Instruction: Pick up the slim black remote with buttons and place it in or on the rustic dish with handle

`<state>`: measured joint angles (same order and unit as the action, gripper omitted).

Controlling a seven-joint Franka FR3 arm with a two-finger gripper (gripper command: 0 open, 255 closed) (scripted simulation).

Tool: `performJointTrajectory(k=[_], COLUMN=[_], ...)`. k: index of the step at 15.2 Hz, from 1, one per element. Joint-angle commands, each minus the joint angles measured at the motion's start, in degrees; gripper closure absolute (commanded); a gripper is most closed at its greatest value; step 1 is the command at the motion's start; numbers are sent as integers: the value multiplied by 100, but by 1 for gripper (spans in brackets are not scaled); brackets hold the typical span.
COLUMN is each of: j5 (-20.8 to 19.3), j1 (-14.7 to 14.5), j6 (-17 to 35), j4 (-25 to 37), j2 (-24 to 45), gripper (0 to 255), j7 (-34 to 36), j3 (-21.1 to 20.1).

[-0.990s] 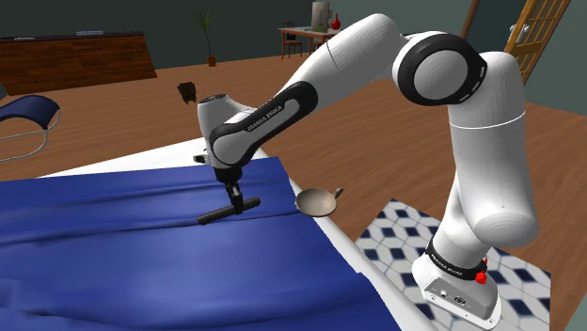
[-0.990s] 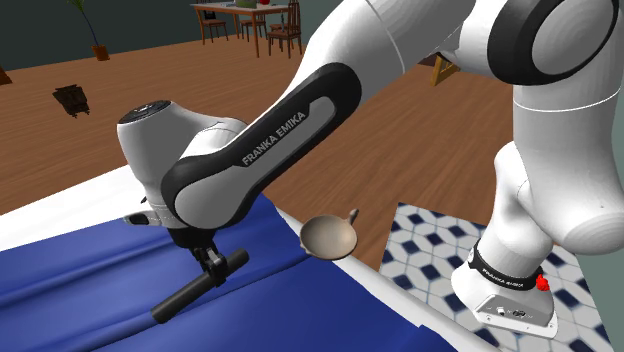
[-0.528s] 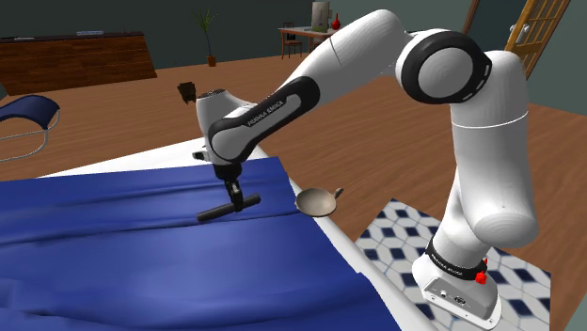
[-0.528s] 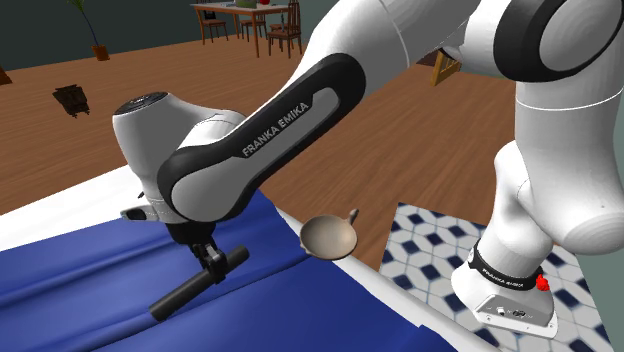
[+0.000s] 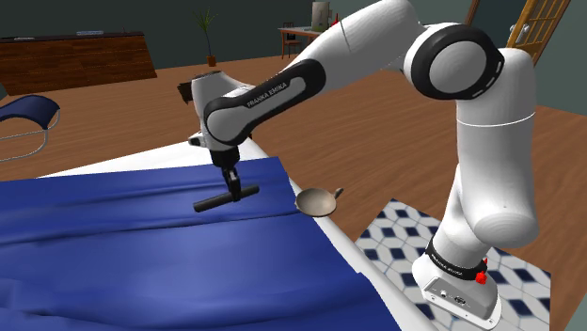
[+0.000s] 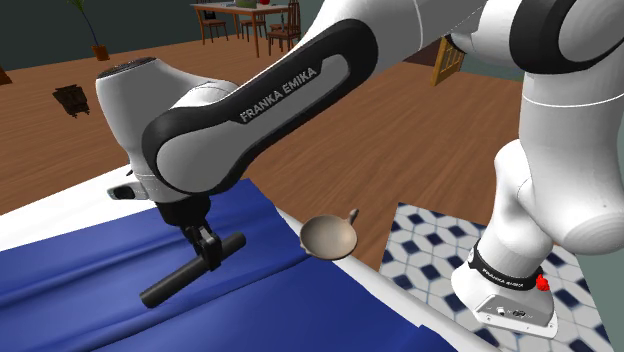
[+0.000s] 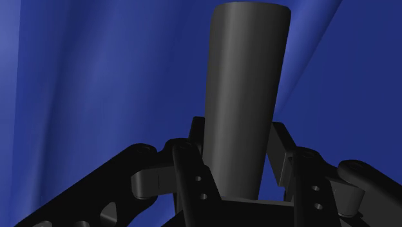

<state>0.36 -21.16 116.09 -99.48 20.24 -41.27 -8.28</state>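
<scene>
Jaws: clamped narrow around the dark remote [image 6: 165,288], gripper [image 6: 208,255] holding it clear above blue cloth [image 6: 300,310].
Change: remote carried higher than a second ago.

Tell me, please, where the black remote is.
In the shoulder view, the remote hangs clamped in the gripper over the blue cloth, left of the dish.

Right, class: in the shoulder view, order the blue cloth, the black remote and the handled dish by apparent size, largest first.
1. the blue cloth, by far.
2-3. black remote and handled dish: too close to rank; the remote looks longer, the dish broader.
</scene>
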Motion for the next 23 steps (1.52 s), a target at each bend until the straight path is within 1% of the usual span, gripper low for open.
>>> performJointTrajectory(k=[1, 12, 17, 23], j5=[6, 33, 198, 340], j1=[1, 8, 224, 413], j6=[-147, -860, -429, -145], j4=[93, 586, -958, -2493], j2=[-53, -276, -1385, -2622], gripper=[255, 255, 255, 255], j7=[2, 12, -316, -757], j3=[-3, -16, 55, 229])
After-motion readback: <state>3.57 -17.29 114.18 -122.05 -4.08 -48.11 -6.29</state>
